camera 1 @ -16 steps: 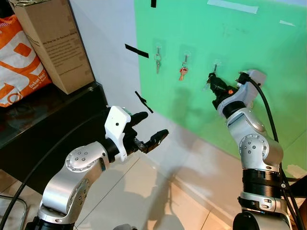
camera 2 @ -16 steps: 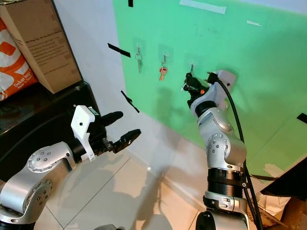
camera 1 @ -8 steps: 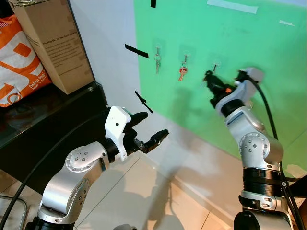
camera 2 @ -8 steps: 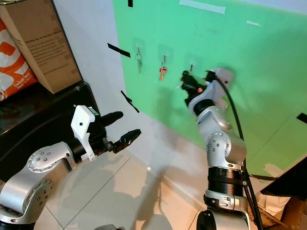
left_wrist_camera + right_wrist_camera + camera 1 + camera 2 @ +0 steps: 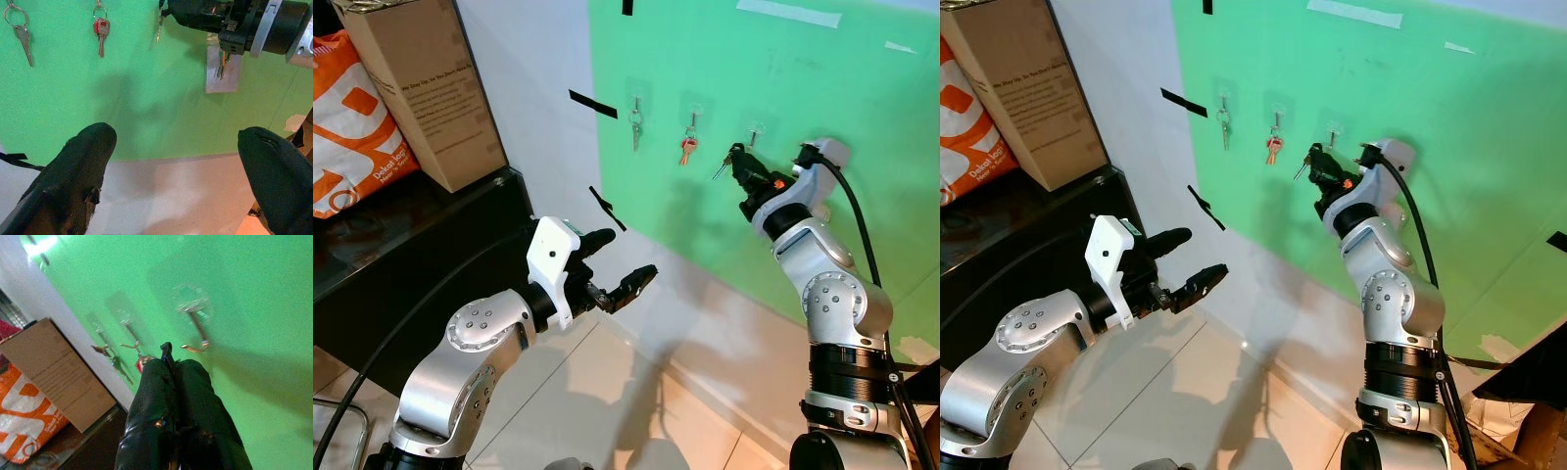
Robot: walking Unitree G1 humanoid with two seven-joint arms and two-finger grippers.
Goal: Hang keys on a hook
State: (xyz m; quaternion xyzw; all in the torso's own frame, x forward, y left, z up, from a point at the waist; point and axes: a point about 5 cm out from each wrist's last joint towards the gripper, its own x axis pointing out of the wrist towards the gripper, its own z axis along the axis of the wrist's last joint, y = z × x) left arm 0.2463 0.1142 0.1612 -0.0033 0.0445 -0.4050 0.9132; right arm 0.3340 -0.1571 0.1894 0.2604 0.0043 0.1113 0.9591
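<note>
key (image 5: 1300, 168): mostly poking out of the clamped right hand (image 5: 168, 363), blade in plain view | orange bag (image 5: 352, 127): running off the frame's edge | box lettering (image 5: 435, 103): staying too small to read

light: bright, even | shadows: soft on green wall (image 5: 822, 88) | right wrist: blurred

Cardboard box (image 5: 421, 88), orange bag (image 5: 350, 137)
</note>
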